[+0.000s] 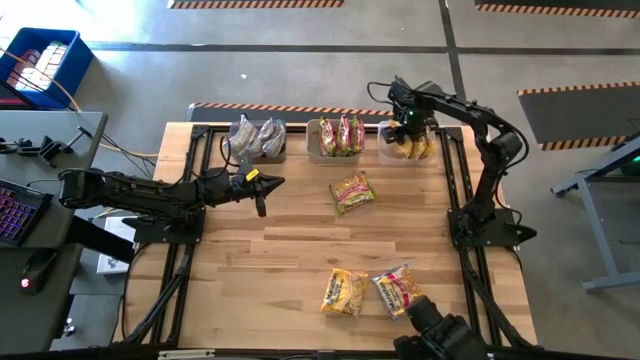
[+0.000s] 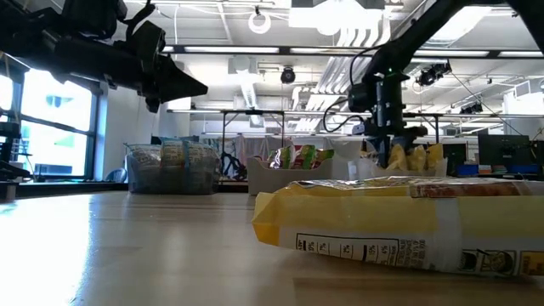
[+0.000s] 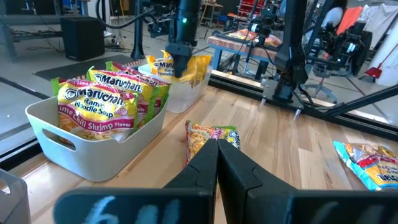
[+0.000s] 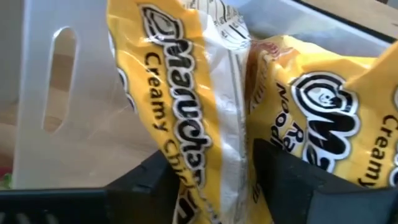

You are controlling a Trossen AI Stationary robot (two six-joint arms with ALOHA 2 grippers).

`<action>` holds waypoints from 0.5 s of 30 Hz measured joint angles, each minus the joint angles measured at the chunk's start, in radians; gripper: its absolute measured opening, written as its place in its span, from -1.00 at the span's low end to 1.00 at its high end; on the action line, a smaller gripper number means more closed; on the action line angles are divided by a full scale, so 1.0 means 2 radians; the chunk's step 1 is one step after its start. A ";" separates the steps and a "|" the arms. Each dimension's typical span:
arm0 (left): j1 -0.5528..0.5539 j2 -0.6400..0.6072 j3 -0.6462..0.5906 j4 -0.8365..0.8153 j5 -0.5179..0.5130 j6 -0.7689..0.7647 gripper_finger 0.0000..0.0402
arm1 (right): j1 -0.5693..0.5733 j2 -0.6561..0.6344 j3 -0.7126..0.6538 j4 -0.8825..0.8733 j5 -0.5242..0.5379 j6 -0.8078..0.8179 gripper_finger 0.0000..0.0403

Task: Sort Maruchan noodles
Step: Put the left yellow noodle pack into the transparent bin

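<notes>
My right gripper (image 4: 217, 174) points down into the far-right bin (image 1: 386, 156), open, its fingers on either side of an upright yellow Maruchan packet (image 4: 186, 112); a second yellow packet (image 4: 323, 118) stands beside it. The middle bin (image 3: 93, 155) holds green-and-pink packets (image 3: 99, 102). The far-left bin (image 1: 257, 140) holds silvery packets. Three loose packets lie flat on the table, at the centre (image 1: 352, 192) and near the front (image 1: 343, 292) (image 1: 397, 290). My left gripper (image 1: 262, 185) hovers shut above the table's left half, holding nothing. My right gripper has the yellow packet's back seam (image 4: 233, 143) between its two fingers, coming from above and pointing down. I cannot tell whether the fingers touch it. The packet stands upright inside the bin, against the other yellow packet.
The three bins stand in a row along the table's far edge. A dark frame (image 1: 195, 200) runs along the table's left and right sides. Bare wood lies between the centre packet and the two front ones. A dark device (image 1: 440, 335) sits at the front edge.
</notes>
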 joint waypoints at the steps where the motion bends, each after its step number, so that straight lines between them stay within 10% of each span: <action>1: 0.000 0.000 0.000 0.000 0.000 0.000 -1.00 | 0.000 -0.002 0.000 0.000 0.000 -0.003 -0.04; 15: 0.000 0.000 0.000 -0.001 0.000 0.000 -1.00 | 0.000 -0.037 0.038 -0.019 0.084 -0.006 -0.07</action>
